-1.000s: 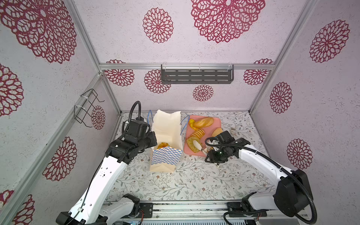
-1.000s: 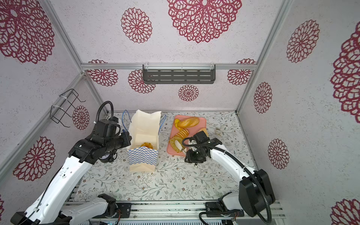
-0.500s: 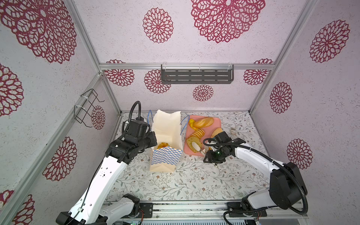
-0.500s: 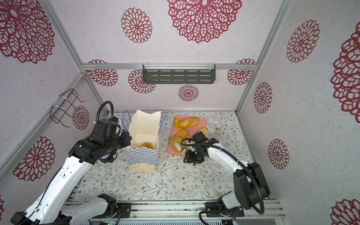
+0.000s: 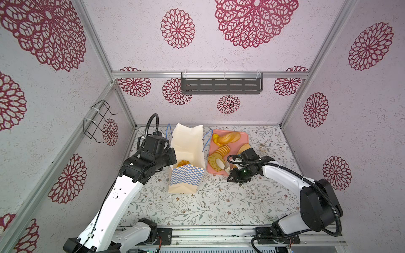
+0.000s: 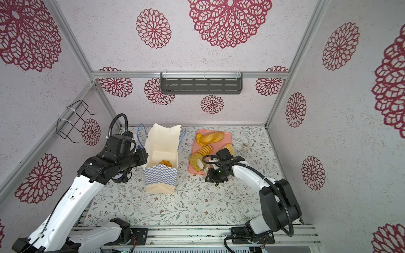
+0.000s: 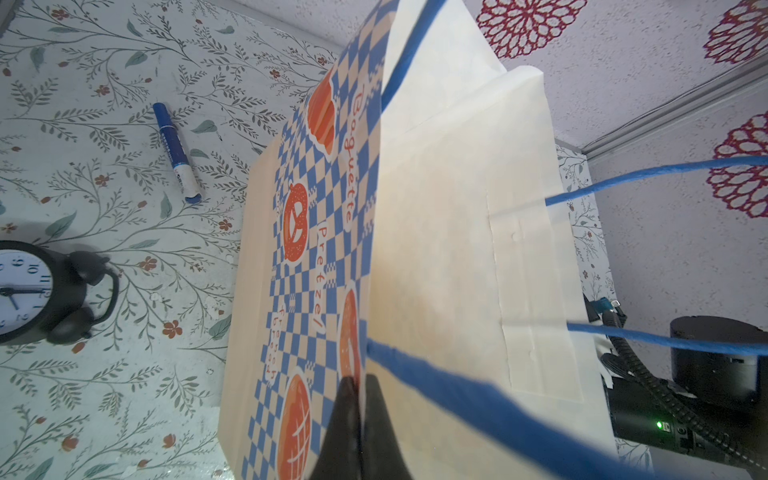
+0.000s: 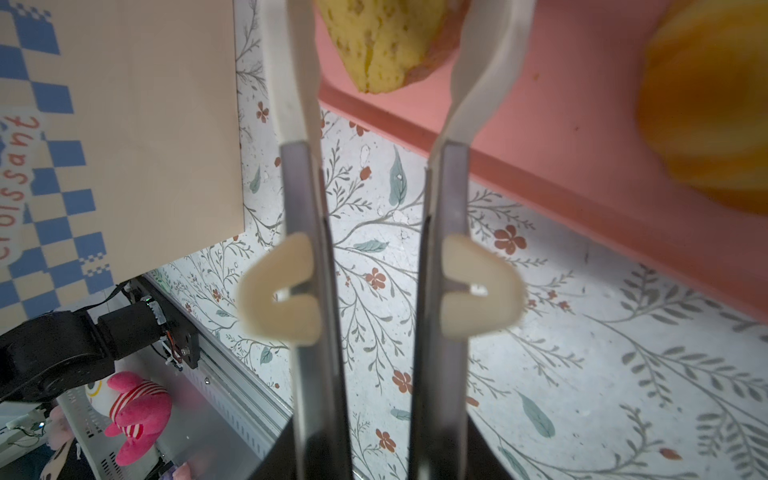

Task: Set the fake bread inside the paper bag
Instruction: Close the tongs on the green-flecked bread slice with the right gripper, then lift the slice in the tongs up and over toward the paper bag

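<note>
Left claw [image 7: 359,395] pinched the bag [image 7: 436,249] rim so it'd gape; right claw [image 5: 223,166] straddled the slice [image 8: 386,41], couldn't tell if gripping.

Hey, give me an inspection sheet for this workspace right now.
Surface: floral table cover, flat.
Job's things: paper bag upright, open, one ridged roll inside; other breads on pink tray.
Clutter: blue marker, black alarm clock on the table near the bag.
Grippers: left gripper shut on bag rim; right gripper jaws straddle green-speckled slice on tray.
Cables: black conduit loops on both arms, nothing snagged.
Surroundings: dark shelf, wire rack on patterned walls.
</note>
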